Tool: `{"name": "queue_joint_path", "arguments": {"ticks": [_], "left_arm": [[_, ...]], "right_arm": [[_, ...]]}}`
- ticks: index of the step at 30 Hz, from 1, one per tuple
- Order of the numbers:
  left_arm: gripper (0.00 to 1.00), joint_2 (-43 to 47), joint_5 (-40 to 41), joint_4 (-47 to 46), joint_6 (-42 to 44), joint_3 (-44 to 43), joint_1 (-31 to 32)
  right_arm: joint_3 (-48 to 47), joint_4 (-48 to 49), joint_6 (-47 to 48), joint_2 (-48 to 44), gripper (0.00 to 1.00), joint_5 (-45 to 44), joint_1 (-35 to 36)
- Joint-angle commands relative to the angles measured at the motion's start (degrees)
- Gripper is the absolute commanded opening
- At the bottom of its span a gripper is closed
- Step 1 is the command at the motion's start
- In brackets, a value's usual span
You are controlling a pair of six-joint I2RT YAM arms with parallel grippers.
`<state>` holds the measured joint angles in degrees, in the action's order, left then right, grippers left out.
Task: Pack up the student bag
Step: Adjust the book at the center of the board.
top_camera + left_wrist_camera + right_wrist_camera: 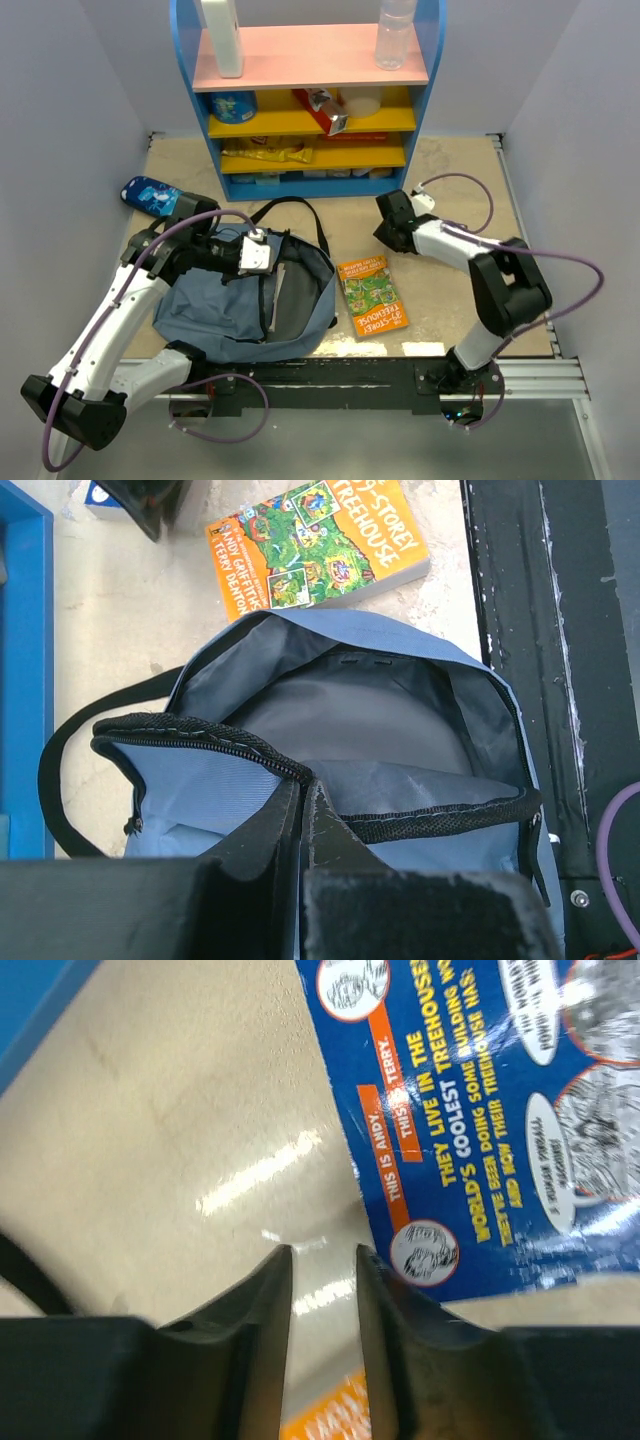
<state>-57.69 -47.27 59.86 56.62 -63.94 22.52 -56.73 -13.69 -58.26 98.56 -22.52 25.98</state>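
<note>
The student bag [215, 310] is a slate-blue backpack lying open left of centre, dark lining showing in the left wrist view [350, 715]. My left gripper [270, 265] is shut on the bag's black zipper rim [200, 742] and holds the mouth open; its jaws [303, 785] are pressed together. An orange "Treehouse" book [371, 295] lies flat right of the bag, also in the left wrist view [315, 540]. My right gripper [386, 232] is low over the table beyond that book, jaws [322, 1255] slightly apart with bare table between them. A blue book cover [480, 1090] lies against its right finger.
A blue shelf unit [310, 100] with a pink top stands at the back, holding snacks, a bottle [393, 35] and a white container [222, 35]. A small bright-blue pouch [150, 195] lies at the far left. A black rail [330, 370] runs along the near edge.
</note>
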Motion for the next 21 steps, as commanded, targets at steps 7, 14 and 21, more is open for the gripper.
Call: {"name": "queue_joint_path", "arguments": {"ticks": [7, 14, 21], "left_arm": [[0.00, 0.83, -1.51, 1.40, 1.74, -0.13, -0.29], [0.00, 0.74, -0.99, 1.93, 2.44, -0.22, -0.29], [0.00, 0.30, -1.43, 1.76, 2.27, -0.04, -0.29]], "right_arm": [[14.60, -10.92, -12.66, -22.70, 0.43, -0.42, -4.17], [18.85, -11.44, -12.67, -22.63, 0.59, 3.02, -14.02], [17.62, -10.31, -15.04, -21.05, 0.60, -2.26, -19.19]]}}
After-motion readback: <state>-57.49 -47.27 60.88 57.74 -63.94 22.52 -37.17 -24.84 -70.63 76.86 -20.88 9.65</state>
